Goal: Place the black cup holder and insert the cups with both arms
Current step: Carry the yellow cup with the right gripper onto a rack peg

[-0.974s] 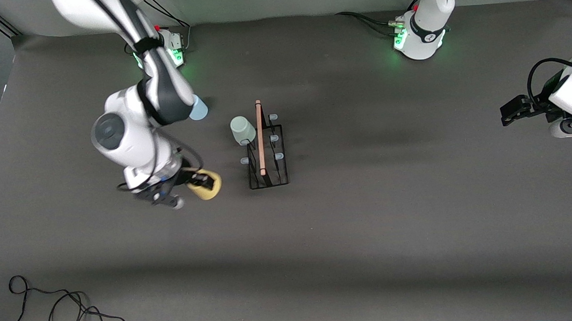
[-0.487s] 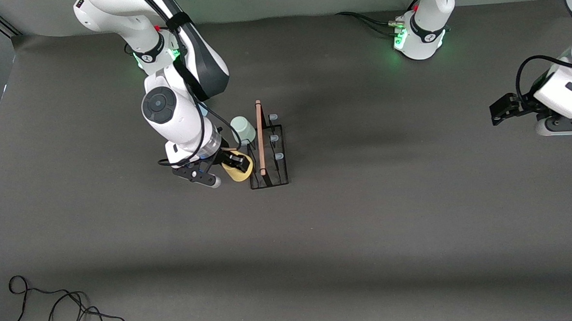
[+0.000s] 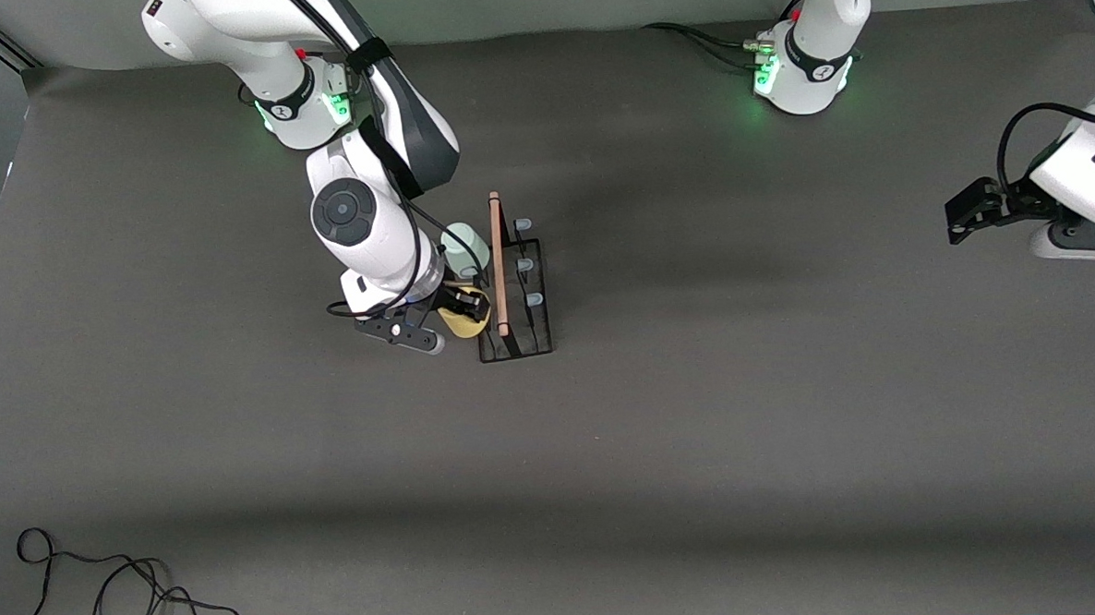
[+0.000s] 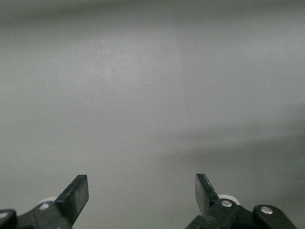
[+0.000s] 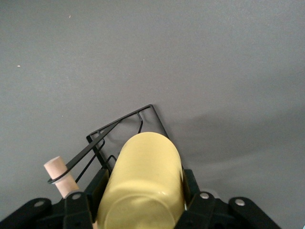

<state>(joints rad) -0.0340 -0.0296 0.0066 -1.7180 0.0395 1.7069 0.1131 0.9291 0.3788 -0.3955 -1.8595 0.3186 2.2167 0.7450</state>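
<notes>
So the right gripper is clamped on the plain yellow plastic tumbler over the black wire rack with the wooden rod handle, beside the mint tumbler already seated. I'd line its mouth up with a free blue-tipped peg, then lower slowly. The left gripper waits wide open, holding nothing, at its end of the table.

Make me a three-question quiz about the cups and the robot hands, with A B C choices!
1. Where is the mint cup?
A. on a peg of the rack
B. in the left gripper
C. lying far from the rack

2. What colour is the cup in the right gripper?
A. blue
B. yellow
C. red

3. The left gripper is:
A. holding a cup
B. open
C. on the rack

Answers: 1 A, it sits at the rack's side. 2 B, the yellow cup is between its fingers. 3 B, its fingers are apart, nothing between.
</notes>
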